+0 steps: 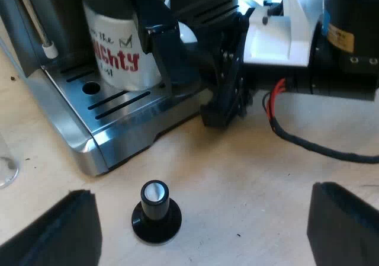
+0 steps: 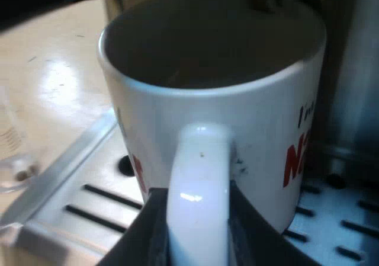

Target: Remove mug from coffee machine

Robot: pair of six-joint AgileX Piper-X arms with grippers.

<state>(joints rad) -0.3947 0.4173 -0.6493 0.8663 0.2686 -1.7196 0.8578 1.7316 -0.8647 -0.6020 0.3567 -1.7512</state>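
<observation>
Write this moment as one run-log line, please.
mug: on drip tray | right gripper: jaws shut on mug handle | left gripper: jaws open near tamper

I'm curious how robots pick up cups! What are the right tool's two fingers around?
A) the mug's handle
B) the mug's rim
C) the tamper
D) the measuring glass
A: in the right wrist view the right tool has a black finger close on each side of the handle of the white mug, which stands on the drip tray.
</observation>
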